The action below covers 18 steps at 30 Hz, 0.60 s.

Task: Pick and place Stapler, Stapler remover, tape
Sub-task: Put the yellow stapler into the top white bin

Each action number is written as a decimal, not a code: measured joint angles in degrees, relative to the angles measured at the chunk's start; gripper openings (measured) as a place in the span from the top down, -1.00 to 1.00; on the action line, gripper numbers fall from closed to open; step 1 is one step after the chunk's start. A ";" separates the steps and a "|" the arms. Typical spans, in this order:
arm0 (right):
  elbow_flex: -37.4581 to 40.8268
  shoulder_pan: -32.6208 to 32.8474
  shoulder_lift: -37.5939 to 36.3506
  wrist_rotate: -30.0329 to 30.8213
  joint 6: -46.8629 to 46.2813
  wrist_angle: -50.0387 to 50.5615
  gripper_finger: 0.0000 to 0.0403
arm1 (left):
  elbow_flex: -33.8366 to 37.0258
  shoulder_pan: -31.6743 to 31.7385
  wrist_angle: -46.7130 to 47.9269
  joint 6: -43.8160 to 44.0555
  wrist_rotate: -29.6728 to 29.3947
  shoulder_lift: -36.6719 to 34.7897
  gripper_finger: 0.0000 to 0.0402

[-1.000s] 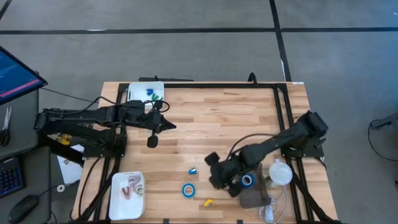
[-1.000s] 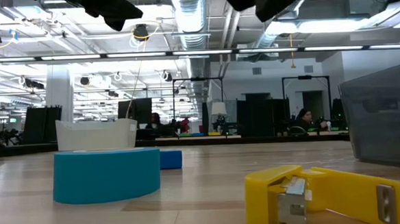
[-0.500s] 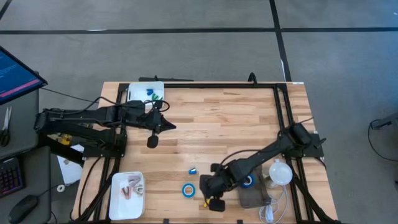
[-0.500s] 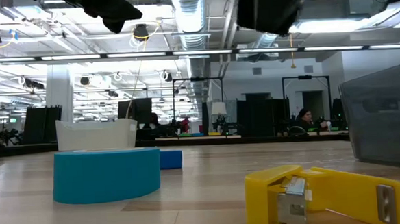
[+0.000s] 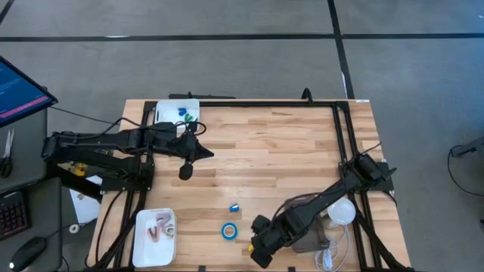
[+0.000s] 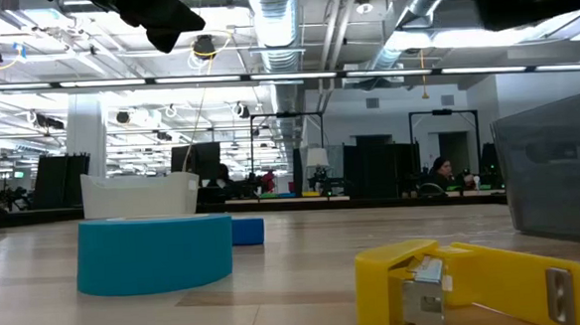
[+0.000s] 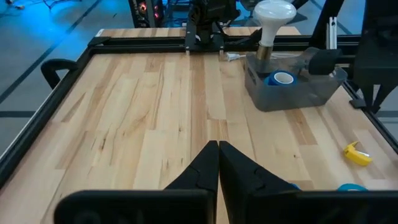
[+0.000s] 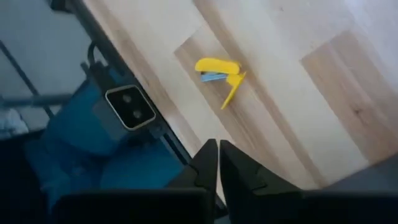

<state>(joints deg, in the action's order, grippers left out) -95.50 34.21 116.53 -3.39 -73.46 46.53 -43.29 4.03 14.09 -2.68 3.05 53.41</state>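
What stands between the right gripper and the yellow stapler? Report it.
Nothing visible. In the right wrist view only bare table lies between the right gripper, its fingers shut, and the yellow stapler. The nearest blue tape roll sits off to one side.

Grey floor (image 5: 227, 68) around table; ceiling lights (image 6: 206, 79) and ducts overhead

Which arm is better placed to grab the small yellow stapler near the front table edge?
Right. The right gripper hangs directly over the small yellow stapler, fingers shut, so it must open first. The left gripper waits shut far across the wooden table.
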 joint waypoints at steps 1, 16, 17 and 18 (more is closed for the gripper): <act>0.00 -0.02 0.00 0.77 -1.13 0.19 0.90 | 0.00 0.00 0.00 0.00 0.00 0.00 0.98; 8.39 -0.96 0.04 -1.00 -1.24 -7.43 0.26 | 0.00 0.00 0.02 0.20 0.00 0.00 0.98; 9.15 -0.96 0.04 -1.13 -1.20 -8.99 0.24 | 0.00 0.00 0.02 0.18 0.00 0.00 0.98; 9.60 -0.96 0.10 -1.29 -1.17 -10.56 0.23 | 0.00 0.00 0.01 0.18 0.00 0.00 0.98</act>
<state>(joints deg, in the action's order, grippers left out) -85.90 33.26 116.63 -4.68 -74.62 35.96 -43.29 4.03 14.10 -2.50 3.05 53.41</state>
